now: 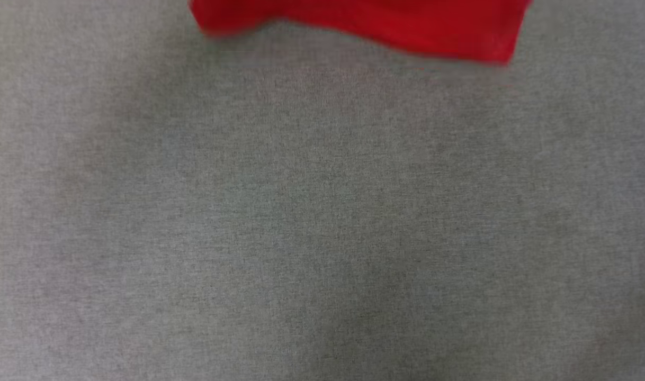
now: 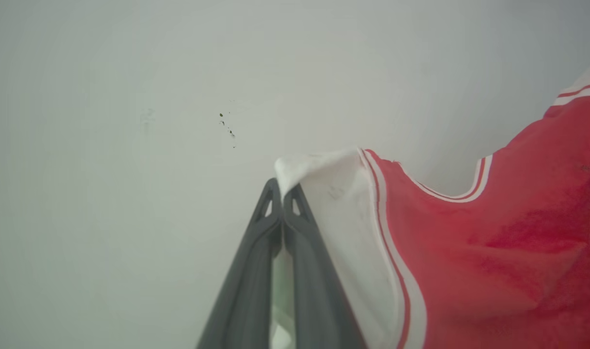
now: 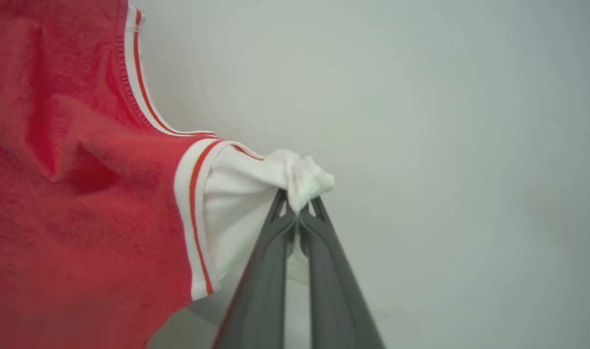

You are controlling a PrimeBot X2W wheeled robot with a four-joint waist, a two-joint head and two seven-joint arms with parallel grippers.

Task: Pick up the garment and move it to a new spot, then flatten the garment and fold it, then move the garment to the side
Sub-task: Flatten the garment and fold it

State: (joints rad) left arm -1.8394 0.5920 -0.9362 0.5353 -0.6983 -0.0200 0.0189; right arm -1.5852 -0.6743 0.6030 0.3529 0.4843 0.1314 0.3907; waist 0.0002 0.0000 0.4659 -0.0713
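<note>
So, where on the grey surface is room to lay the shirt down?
The grey surface is bare across its whole width below the red hem of the garment. Only the top middle, at that hem, is taken.

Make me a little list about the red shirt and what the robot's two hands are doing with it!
shirt: red jersey-style T-shirt with white short sleeves and red-and-white striped trim
left hand: shut, pinching one white sleeve
right hand: shut, pinching the other white sleeve
shirt position: hanging spread between both hands, neckline sagging in the middle
underneath: grey woven fabric surface
hem touching surface: cannot tell, blurred
behind shirt: plain pale wall
</note>
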